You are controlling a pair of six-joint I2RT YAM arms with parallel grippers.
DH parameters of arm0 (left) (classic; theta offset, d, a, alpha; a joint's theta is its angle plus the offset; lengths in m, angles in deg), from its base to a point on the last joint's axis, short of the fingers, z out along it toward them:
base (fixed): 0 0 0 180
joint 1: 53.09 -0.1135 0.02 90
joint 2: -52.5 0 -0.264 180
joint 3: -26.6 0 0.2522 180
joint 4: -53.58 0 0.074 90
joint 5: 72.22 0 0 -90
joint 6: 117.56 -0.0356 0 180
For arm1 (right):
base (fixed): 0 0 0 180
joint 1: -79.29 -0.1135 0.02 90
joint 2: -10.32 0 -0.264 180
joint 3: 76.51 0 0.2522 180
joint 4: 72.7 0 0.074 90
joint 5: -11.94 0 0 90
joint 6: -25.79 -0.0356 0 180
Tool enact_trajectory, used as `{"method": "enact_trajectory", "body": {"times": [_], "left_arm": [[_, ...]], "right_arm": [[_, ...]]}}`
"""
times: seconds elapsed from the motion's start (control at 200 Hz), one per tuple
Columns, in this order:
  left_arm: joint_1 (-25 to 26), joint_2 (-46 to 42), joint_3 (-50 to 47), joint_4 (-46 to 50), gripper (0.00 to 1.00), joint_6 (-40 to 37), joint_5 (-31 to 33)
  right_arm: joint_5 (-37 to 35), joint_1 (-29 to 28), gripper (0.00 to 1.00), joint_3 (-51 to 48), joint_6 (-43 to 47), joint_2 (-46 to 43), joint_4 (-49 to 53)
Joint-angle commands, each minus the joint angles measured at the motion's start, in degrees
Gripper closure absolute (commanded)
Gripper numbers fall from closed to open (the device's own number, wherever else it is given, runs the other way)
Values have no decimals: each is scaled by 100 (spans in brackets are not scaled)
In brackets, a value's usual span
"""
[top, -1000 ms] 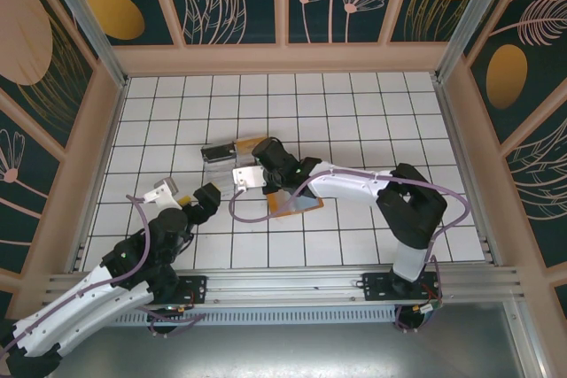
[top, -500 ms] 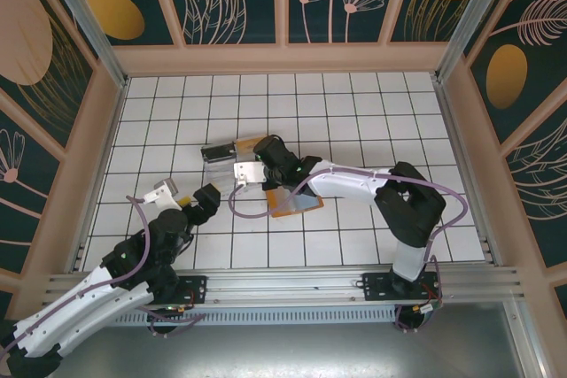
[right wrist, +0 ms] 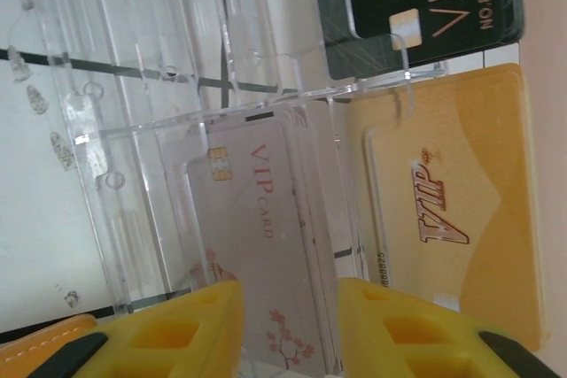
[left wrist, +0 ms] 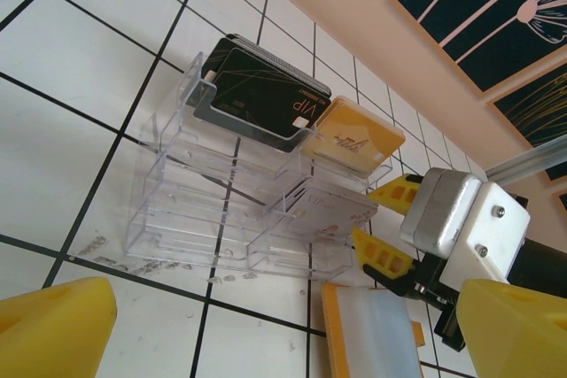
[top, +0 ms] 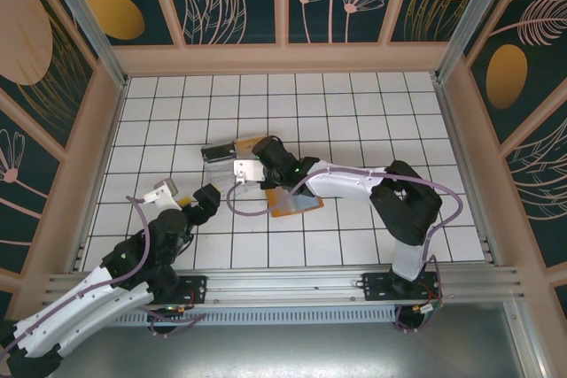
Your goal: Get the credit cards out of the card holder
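Right arm is extended across the bench (top: 354, 112) to the clear plastic tray (top: 217, 155).

Right gripper (top: 244, 161) is positioned at the tray's near right pocket. In the right wrist view its yellow jaws are seen parted, one on each side of the lower end of the pale credit card (right wrist: 257, 245). The card stands in that pocket, marked "VIP CARD" with a floral print. Whether the fingers (right wrist: 177, 329) touch its edges cannot be told. In the left wrist view the same gripper (left wrist: 387, 226) is seen with a gap between its jaws, just beside the pocket, and the jaws are recorded as released.

Black credit card (left wrist: 257, 99) is seated in the tray's far left pocket, and the gold credit card (left wrist: 354, 139) in the far right pocket, just beside it. The tray's front steps (left wrist: 168, 210) are seen through.

Card holder (top: 297, 204) is laid flat on the bench, partly under the right arm and near the tray's near side. An orange rim around a grey-blue inner face is noted (left wrist: 372, 334).

Left gripper (top: 205, 199) is held well above the bench, near the tray and apart from it. Its jaws (left wrist: 283, 329) are spread wide with nothing grasped
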Motion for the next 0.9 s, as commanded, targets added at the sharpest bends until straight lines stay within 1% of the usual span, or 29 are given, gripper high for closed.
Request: {"method": "enact_trajectory", "body": {"times": [0.0, 0.155, 0.265, 0.28, 0.29, 0.3, 0.365, 0.37, 0.375, 0.38, 0.39, 0.395, 0.4, 0.41, 0.415, 0.42, 0.425, 0.435, 0.581, 0.651, 0.746, 0.841, 0.896], "left_arm": [[-19, 98, -62, -141, 2, -95, -27], [-11, 607, 37, -346, 1, -226, -108], [-17, 1176, 240, -481, 1, -339, -106], [-17, 1250, 265, -513, 1, -372, -108], [-16, 1302, 282, -526, 1, -384, -103], [-16, 1351, 304, -547, 2, -400, -102], [-16, 1674, 431, -642, 1, -500, -55], [-16, 1699, 440, -645, 1, -507, -43], [-16, 1725, 453, -651, 1, -515, -42], [-16, 1751, 464, -658, 1, -523, -37], [-18, 1792, 488, -670, 1, -547, -24], [-17, 1820, 499, -677, 1, -557, -10], [-16, 1847, 509, -684, 1, -566, 1], [-16, 1895, 532, -690, 1, -582, 16], [-16, 1920, 539, -695, 1, -592, 19], [-20, 1945, 555, -698, 1, -601, 24], [-18, 1975, 568, -699, 1, -610, 40], [-18, 2024, 595, -707, 1, -632, 63], [-98, 2754, 1127, -647, 1, -898, 315], [-221, 3079, 1432, -521, 1, -988, 513], [-616, 3505, 1872, -428, 1, -1240, 518], [-1161, 3830, 2336, -390, 1, -1536, 478], [-1442, 3962, 2517, -473, 1, -1735, 624]], "right_arm": [[-116, 38, 64, 28, -523, -306, -232], [-370, 45, 61, -206, -1600, -833, -471], [-474, 148, 57, -697, -2521, -1464, -777], [-477, 164, 54, -763, -2648, -1559, -796], [-477, 179, 48, -814, -2718, -1623, -817], [-464, 196, 44, -871, -2797, -1689, -831], [-449, 299, 41, -1253, -3256, -2189, -1032], [-454, 314, 39, -1287, -3296, -2224, -1052], [-469, 340, 33, -1345, -3376, -2294, -1085], [-473, 347, 30, -1373, -3413, -2334, -1097], [-479, 359, 28, -1404, -3454, -2367, -1111], [-495, 375, 24, -1460, -3526, -2418, -1137], [-504, 391, 22, -1487, -3563, -2462, -1153], [-508, 403, 22, -1518, -3599, -2501, -1161], [-520, 435, 12, -1572, -3676, -2579, -1181], [-520, 447, 6, -1600, -3712, -2613, -1188], [-521, 462, 4, -1628, -3748, -2651, -1201], [-523, 495, 2, -1681, -3808, -2724, -1210], [-552, 992, 1, -2453, -4667, -3704, -1458], [-732, 1246, 1, -2794, -4982, -4128, -1534], [-899, 1602, 1, -3274, -5301, -4659, -1711], [-969, 1977, 1, -3703, -5555, -5101, -1899], [-1016, 2185, 1, -3817, -5727, -5269, -1899]]}}
